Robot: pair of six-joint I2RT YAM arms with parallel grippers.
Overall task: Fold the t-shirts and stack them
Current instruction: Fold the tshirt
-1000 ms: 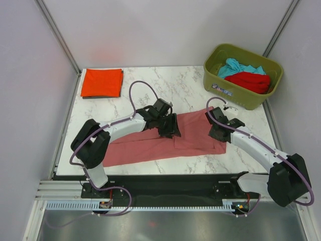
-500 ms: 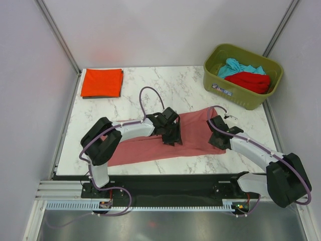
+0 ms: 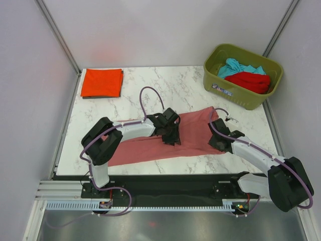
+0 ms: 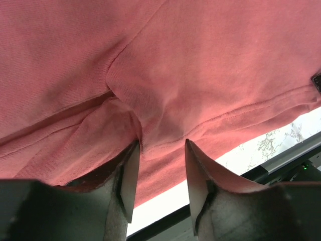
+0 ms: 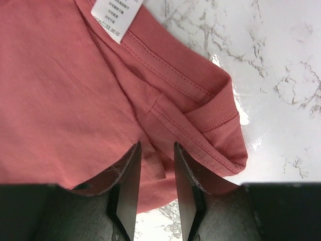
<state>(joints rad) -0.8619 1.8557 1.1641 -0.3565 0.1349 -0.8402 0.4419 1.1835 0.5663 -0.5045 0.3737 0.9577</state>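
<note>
Pink shirt (image 3: 193,131) lies spread across the near middle of the table (image 3: 175,85), and a folded orange shirt (image 3: 102,83) sits at the far left corner. The left gripper (image 4: 161,145), jaws apart, straddles a raised ridge of cloth; closing there may catch only one layer. The right gripper (image 5: 156,148), jaws also apart, presses near the label and could drag that end crooked. The bin (image 3: 235,94) at far right holds a teal shirt (image 3: 234,66) and a red shirt (image 3: 251,81).

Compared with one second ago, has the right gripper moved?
Yes. The right gripper has drawn back toward the near edge of the table, farther from the olive bin, over the pink shirt.
</note>
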